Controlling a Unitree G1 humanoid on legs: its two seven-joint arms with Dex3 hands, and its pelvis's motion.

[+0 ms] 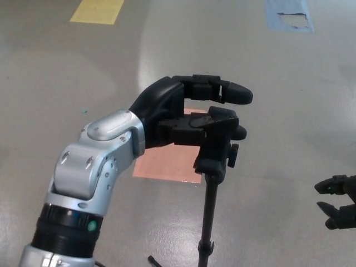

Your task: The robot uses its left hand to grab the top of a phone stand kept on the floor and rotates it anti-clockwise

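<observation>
Fingers: the left hand's fingers curl over the top of the stand; the lower ones lie against the black clamp head, the upper one reaches out above it. It looks like a loose wrap on the head, though from here I cannot tell how firmly it bites.
Stand: upright on the floor, its thin black pole dropping straight down from the clamp head to the bottom edge of the view, where a bit of a leg shows.
Wrist: the silver forearm comes in from the lower left, angled up toward the head of the stand.
Right hand: low at the right edge, fingers apart, holding nothing, well apart from the stand.
Floor: grey and glossy, with a pink patch behind the pole, a yellow mark and a blue one farther off.
Risk: if the hold is shallow, the fingers may slide round the head and the stand stay put.
Risk: the pole is slim and tall; a sideways push during the turn could tip it.
</observation>
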